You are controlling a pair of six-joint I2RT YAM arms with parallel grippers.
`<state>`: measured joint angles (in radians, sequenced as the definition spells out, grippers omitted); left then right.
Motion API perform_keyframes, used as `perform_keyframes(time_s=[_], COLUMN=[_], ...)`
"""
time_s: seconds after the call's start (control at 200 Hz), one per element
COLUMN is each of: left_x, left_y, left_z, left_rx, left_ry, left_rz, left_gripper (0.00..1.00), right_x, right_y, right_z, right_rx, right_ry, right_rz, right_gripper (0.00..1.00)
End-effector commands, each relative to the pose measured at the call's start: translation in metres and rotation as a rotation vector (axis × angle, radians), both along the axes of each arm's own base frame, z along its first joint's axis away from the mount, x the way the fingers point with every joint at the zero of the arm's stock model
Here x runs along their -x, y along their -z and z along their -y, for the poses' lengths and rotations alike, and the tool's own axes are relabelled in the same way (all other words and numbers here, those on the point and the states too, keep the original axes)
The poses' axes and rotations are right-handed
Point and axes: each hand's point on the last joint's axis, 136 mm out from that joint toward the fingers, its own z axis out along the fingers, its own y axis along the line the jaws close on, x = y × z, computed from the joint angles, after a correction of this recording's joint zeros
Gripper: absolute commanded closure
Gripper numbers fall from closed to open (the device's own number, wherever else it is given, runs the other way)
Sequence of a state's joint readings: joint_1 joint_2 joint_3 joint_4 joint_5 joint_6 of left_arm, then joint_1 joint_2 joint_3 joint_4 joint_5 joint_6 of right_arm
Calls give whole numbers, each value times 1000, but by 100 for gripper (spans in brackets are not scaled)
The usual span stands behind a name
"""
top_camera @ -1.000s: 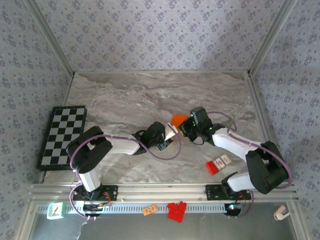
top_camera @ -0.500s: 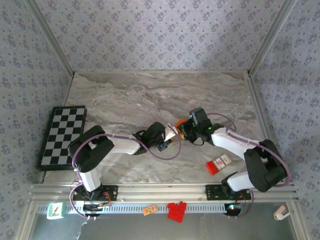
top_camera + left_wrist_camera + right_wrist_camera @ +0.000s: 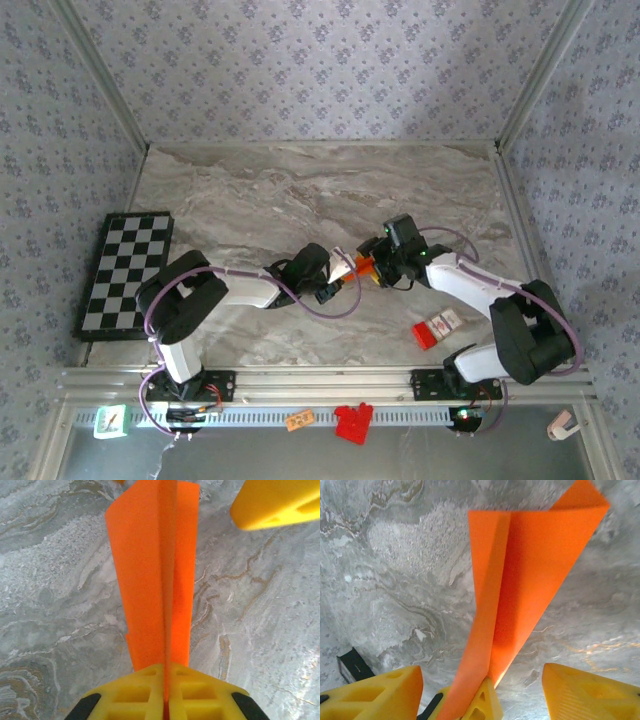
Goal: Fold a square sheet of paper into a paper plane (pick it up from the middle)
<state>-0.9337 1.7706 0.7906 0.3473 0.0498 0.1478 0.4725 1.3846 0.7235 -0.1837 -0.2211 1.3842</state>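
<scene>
From above we see the two arms meeting a little right of centre on the marble tabletop. The left claw and right claw are tip to tip, with a scrap of orange between them: the paper plane. That view also takes in the checkerboard at the left edge, the red-and-white box at lower right, and the red blocks and orange tag along the bottom rail.

The left wrist view gives us the grip. The left claw is pressed together on the plane's centre crease, and the paper stands on edge, running up the frame.

In the right wrist view the right claw stands apart. Its yellow fingers sit at lower left and lower right, with the plane between them, touching neither.

The paper is bright orange, folded lengthwise in layers, with a sharp corner at upper right of the right wrist frame.

Its far end is cut off at the top of the left wrist frame. From above it is too small for us to make out its shape. We cannot tell whether any edge touches the tabletop.
</scene>
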Motion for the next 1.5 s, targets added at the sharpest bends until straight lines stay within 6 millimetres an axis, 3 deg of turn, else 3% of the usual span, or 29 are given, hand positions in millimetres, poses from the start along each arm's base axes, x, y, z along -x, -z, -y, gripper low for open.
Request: perform_keyframes(time_s=[0.0,0.255,0.745,1.494], left_x=[1,6,11,17], left_y=[1,2,9,20], left_z=[7,9,10,3], left_rx=[10,17,27,2], left_ry=[18,21,13,-46], left_rz=[-44,-98,-272,-441], left_gripper=[93,100,100,100], right_x=[-3,0,5,13], right_y=[-12,-11,-5,8], right_z=[13,31,52,63], right_rx=[52,100,131,153], right_ry=[11,28,65,16], right_rz=[34,39,33,43], right_gripper=[32,30,29,29])
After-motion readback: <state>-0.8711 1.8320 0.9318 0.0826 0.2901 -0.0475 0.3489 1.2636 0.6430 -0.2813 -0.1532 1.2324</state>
